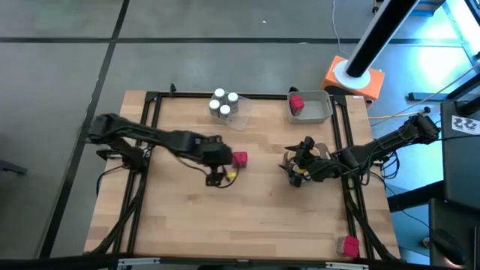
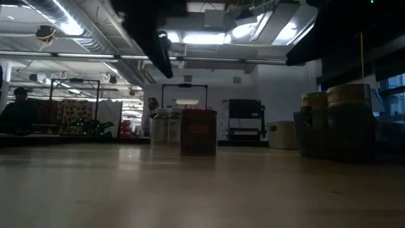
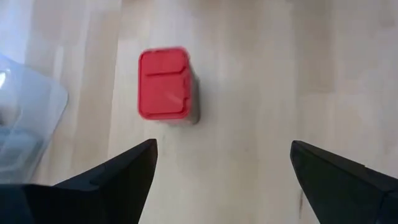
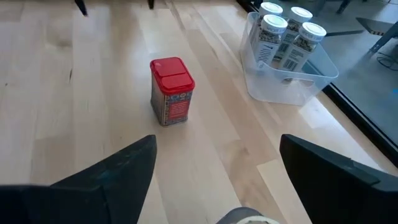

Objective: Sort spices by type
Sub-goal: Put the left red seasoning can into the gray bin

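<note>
- Plainly, the thing in hand is the red spice tin (image 4: 171, 91), standing upright on the bare worktop (image 1: 255, 217) near its middle, well apart from the trays at the far edge.
- The left end effector (image 3: 221, 165) hangs just above and beside the tin with its fingers spread wide and nothing between them; the right end effector (image 4: 217, 158), also spread and empty, waits over the worktop's right side, next to the tan round jars (image 1: 315, 154).
- The tin looks boxy, stiff and light, with flat printed sides and a red flip lid; probably a little slick, and tall enough to tip if nudged high.
- Best hold, in my judgement: across two opposite flat sides, low on the body below the lid, squarely.
- Its likely home is the grey tray (image 1: 319, 114) already holding a red packet (image 1: 296, 103); the white-lidded jars (image 4: 283, 31) fill the clear tray (image 4: 292, 84).
- Another red packet (image 1: 347, 245) sits at the near right corner.
</note>
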You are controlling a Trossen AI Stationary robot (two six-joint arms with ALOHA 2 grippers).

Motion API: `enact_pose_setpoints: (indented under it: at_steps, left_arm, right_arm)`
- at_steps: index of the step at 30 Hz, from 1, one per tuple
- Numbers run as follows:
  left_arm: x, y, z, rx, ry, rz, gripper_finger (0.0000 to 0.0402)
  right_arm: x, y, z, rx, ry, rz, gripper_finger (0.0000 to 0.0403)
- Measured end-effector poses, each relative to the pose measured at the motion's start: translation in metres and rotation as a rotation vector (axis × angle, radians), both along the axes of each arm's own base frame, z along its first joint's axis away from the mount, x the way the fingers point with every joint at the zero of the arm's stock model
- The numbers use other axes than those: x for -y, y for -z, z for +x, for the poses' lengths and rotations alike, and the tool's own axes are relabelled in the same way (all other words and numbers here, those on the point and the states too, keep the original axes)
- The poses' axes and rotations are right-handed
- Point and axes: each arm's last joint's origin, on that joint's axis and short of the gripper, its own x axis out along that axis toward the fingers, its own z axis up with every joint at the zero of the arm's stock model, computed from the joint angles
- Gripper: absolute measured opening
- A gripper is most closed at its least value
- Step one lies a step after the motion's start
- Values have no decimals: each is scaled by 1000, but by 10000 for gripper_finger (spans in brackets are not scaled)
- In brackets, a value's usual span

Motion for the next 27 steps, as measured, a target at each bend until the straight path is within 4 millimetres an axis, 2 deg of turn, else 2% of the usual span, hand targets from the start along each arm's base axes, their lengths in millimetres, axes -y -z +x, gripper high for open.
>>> enact_pose_setpoints:
  at_steps: [4, 7, 11, 14, 18, 27]
  left_arm:
    - [10, 12, -36, 228, 42, -39, 351]
    - [19, 33, -58, 385, 89, -78, 351]
    - [29, 60, -76, 568, 126, -128, 351]
    - [35, 76, -86, 650, 158, -152, 351]
    - [37, 86, -94, 656, 173, -167, 351]
    - [39, 87, -95, 647, 171, -185, 351]
  right_arm:
    - [4, 3, 9, 0, -16, 22, 340]
    - [8, 8, 22, -2, -64, 44, 340]
    - [14, 12, 40, 10, -103, 37, 340]
    - [21, 8, 56, 31, -121, 51, 340]
    - [27, 6, 78, 10, -146, 52, 340]
    - [47, 3, 133, -42, -222, 35, 340]
